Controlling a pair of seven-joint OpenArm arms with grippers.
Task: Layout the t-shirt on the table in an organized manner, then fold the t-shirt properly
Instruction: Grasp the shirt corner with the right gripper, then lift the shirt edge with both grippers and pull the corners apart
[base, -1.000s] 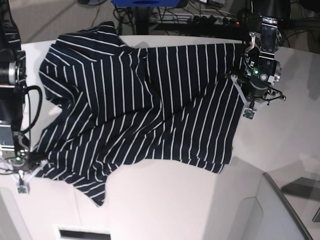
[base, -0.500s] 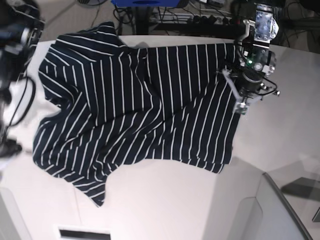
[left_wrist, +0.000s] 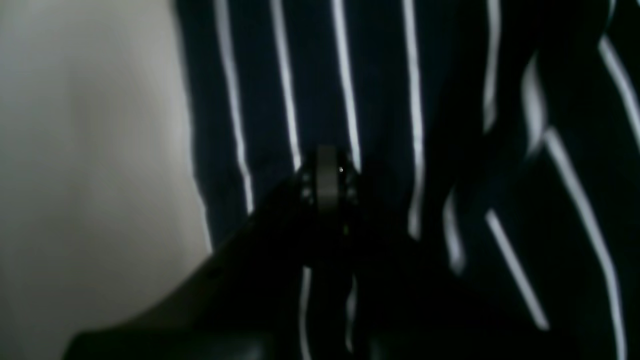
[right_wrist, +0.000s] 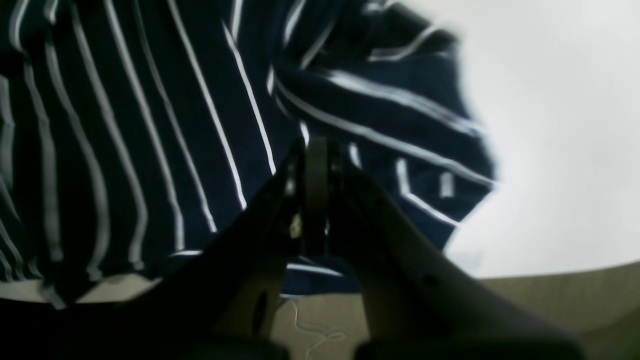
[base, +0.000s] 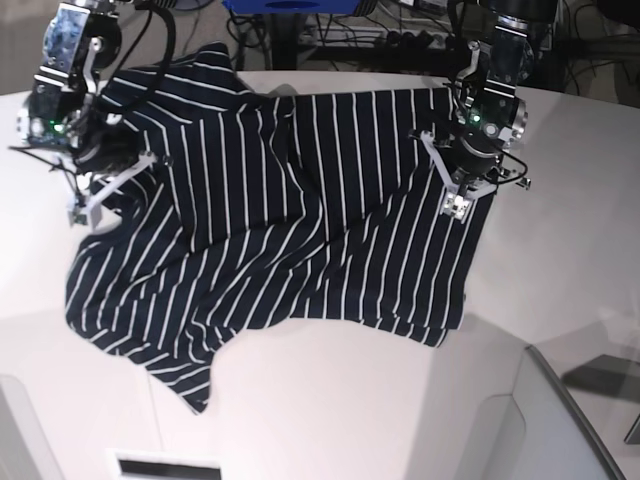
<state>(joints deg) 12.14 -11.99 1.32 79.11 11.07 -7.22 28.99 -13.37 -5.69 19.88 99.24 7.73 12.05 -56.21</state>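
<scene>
- Broadly, the t-shirt (base: 290, 220) lies spread across the white table (base: 330, 400) in the base view, dark navy with thin white stripes, rumpled rather than flat, with a raised fold running down through its middle.
- One sleeve (base: 200, 65) pokes up toward the far edge of the table, and the lower left corner of the cloth trails toward the near edge in a narrow tongue.
- At the right side of the base view, the left gripper (base: 458, 205) hangs over the shirt's right edge; its wrist camera shows the fingers (left_wrist: 327, 175) pressed together, with striped cloth behind them and bare table to the left.
- Whether any cloth is pinched between those fingers cannot be told; the close view is dark and blurred.
- At the left side of the base view, the right gripper (base: 85, 208) sits at the shirt's upper left edge, near the shoulder area.
- From its wrist camera, the fingers (right_wrist: 316, 170) are likewise together, pointing at a bunched corner of the t-shirt (right_wrist: 375, 115), white table beyond it to the right.
- Nothing shows clearly as gripped there either.
- Cables and dark equipment (base: 400, 35) crowd the floor beyond the far edge of the table.
</scene>
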